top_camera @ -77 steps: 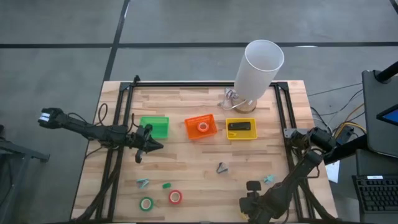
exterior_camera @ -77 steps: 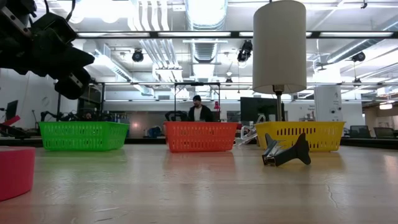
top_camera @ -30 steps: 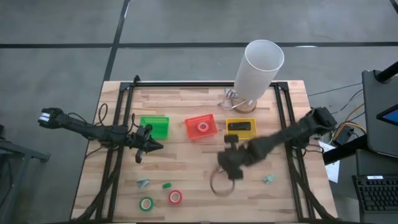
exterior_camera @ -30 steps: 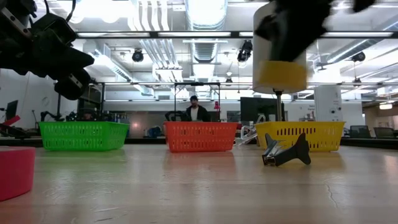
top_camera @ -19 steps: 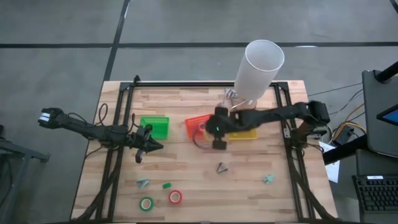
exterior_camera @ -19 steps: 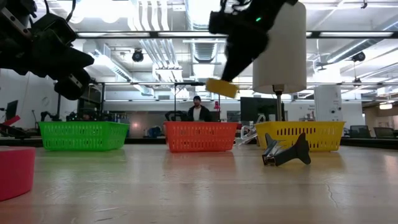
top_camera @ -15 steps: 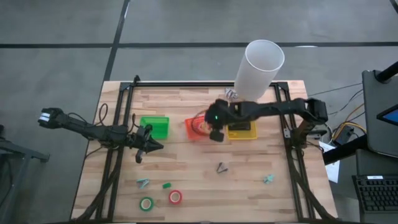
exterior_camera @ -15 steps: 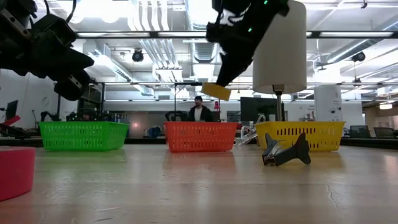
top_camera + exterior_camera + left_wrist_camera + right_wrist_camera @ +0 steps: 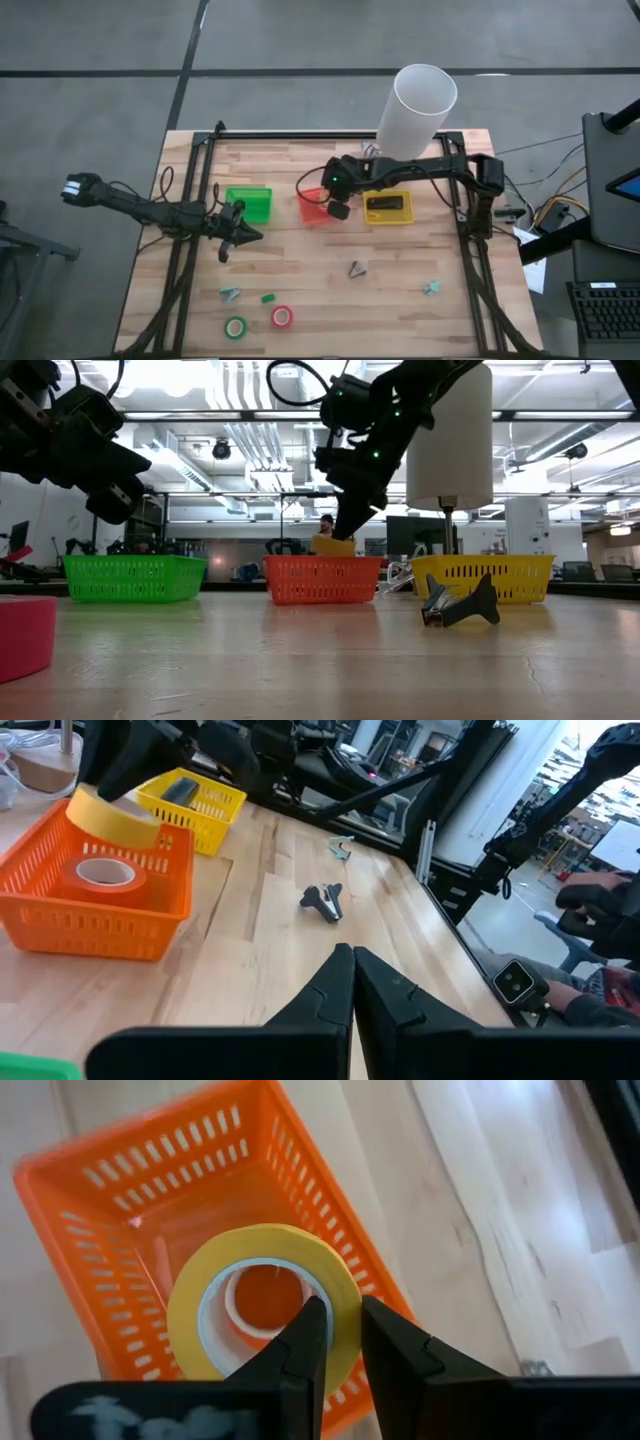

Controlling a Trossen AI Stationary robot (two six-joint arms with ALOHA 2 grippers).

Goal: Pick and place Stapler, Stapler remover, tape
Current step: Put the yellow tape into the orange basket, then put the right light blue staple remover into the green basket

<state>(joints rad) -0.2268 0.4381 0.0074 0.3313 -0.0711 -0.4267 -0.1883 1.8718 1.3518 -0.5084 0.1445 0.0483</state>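
My right gripper (image 9: 342, 1308) is shut on a yellow tape roll (image 9: 200, 1295) just above the orange bin (image 9: 100, 1160); the low view shows the roll (image 9: 333, 546) at the bin's rim (image 9: 320, 565). An orange-red tape roll (image 9: 105, 872) lies flat in that bin. The dark stapler (image 9: 388, 203) lies in the yellow bin (image 9: 405, 218). A dark staple remover (image 9: 356, 269) rests on the table. Green (image 9: 236, 327) and red (image 9: 282, 317) tape rolls lie near the front edge. My left gripper (image 9: 243, 236) hovers shut beside the green bin (image 9: 248, 203). My right gripper pinches the yellow roll's ring wall (image 9: 345, 1285), one finger (image 9: 305, 1340) inside the hole and the other (image 9: 395, 1350) outside. The fingers come from above, slanting down from the table's right. The roll is lifted clear and hangs tilted below the fingers (image 9: 110, 815) over the bin.
A tall white lamp (image 9: 420, 110) stands at the far edge behind the yellow bin. Small teal pieces (image 9: 431, 288) (image 9: 230, 294) and a green bit (image 9: 268, 297) lie on the near half. Bare wood stretches between the bins and these items.
My right arm has swung from the table's near edge toward the far edge and left, carrying the yellow roll over the orange bin. It has then come down until the roll hangs at the bin's rim. The roll has stayed in the fingers since I picked it up.
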